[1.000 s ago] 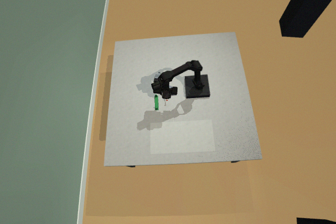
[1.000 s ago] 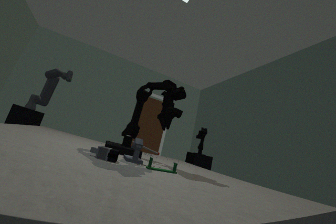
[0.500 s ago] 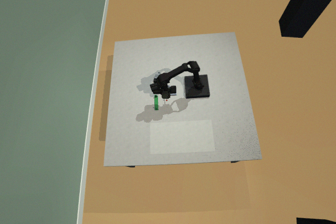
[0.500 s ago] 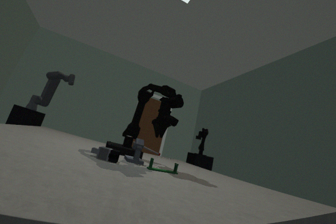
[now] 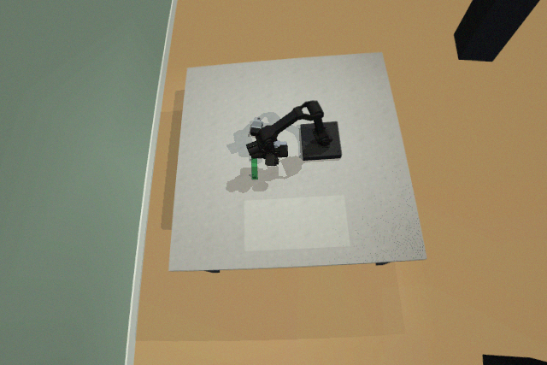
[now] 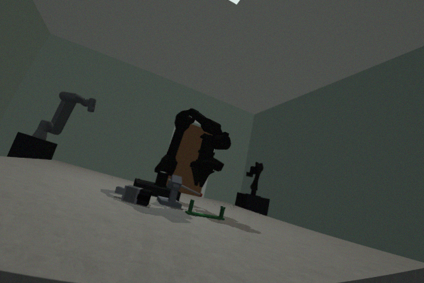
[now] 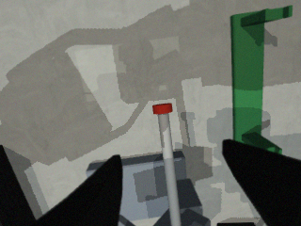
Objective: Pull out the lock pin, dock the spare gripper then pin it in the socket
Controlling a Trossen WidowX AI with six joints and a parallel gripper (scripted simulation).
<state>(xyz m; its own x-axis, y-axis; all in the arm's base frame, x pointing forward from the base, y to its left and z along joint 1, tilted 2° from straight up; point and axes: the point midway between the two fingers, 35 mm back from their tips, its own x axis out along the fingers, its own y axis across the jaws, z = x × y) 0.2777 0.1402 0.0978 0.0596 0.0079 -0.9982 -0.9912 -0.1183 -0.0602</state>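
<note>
The lock pin [image 7: 167, 146] [image 6: 191, 191], a pale rod with a red head, sticks out at a slant from the grey socket mount [image 7: 129, 185] [image 6: 175, 185]. In the top view the arm mostly covers the mount. My gripper [image 7: 172, 153] [image 6: 199, 184] is open and empty, above the pin. In the wrist view the pin shows between the two fingers, with its red head beyond the tips. The spare gripper [image 5: 255, 124] [image 6: 130, 193], a grey block with a black end, lies on the table beside the mount. The pin's inner end is hidden in the wrist view.
A green bracket [image 5: 254, 168] [image 6: 205, 215] [image 7: 247, 80] with two upright ends lies on the table near the mount, close to the right finger in the wrist view. The arm's black base plate [image 5: 308, 150] stands on the mount's other side. A pale rectangle [image 5: 296, 223] marks the table.
</note>
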